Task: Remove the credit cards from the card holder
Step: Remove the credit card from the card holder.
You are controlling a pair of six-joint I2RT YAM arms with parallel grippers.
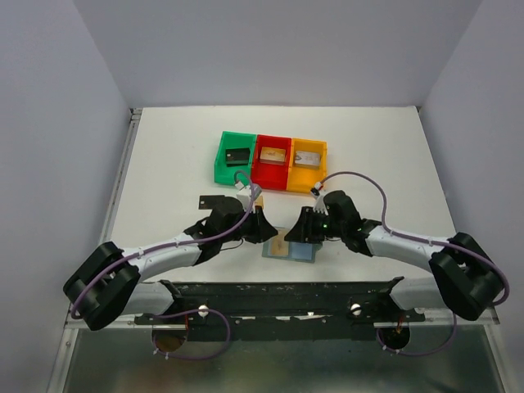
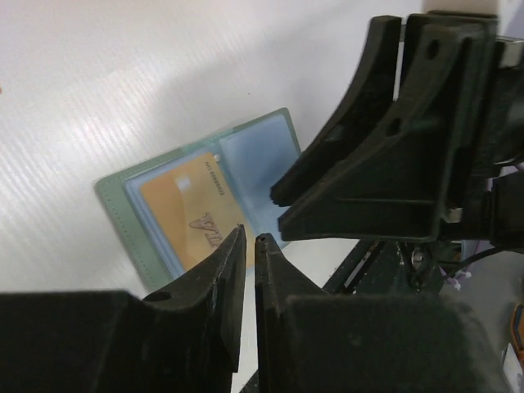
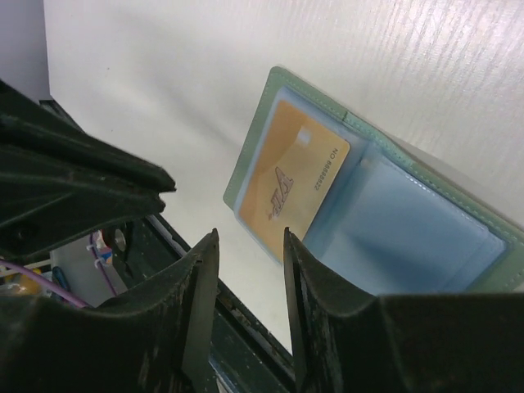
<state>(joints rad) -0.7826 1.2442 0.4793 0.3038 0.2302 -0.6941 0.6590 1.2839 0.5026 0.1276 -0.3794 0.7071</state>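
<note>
Jaws of the left gripper (image 2: 249, 237) stand almost pressed together, nothing visibly between them, tips at the golden card (image 2: 184, 205). This 1 card fills the left half of the open card holder (image 2: 254, 147), near the table's (image 2: 123, 82) near edge. The right gripper (image 3: 250, 239) hangs spread and empty at its right side.

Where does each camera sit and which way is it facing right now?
Top external: above and behind the bases, looking down on the white table; both arms, left gripper and right gripper show.
Left wrist: on the left arm, looking past its own fingers at the open grey-green folding card holder; right gripper intrudes upper right.
Right wrist: on the right arm, facing the holder from the other side; own fingers low, left gripper at left.
Shared: both wrist views show the holder's golden-tan card.
</note>
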